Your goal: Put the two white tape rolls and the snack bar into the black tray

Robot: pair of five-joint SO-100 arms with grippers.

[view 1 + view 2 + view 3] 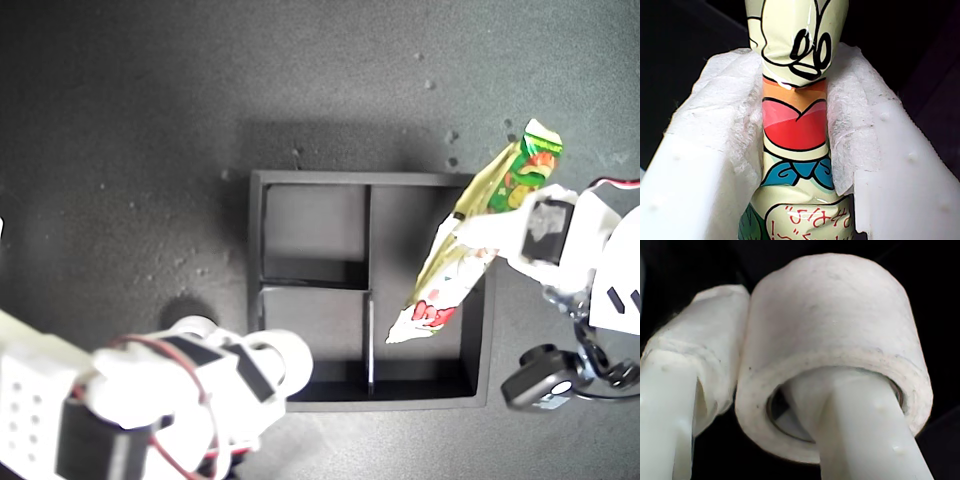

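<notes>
While clamped on the snack bar [470,240], first end effector [520,232] held it slanted over black tray [478,398], presumably for its long compartment. Second end effector [262,372] gripped tape roll [832,355], one finger through hole.

The snack bar [478,236] slants above the black tray's [256,240] long compartment, on the exterior view's right.

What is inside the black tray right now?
Nothing visible rests in the black tray: its compartments show bare. The snack bar hangs over it in my first end effector; an arm covers one corner.
</notes>
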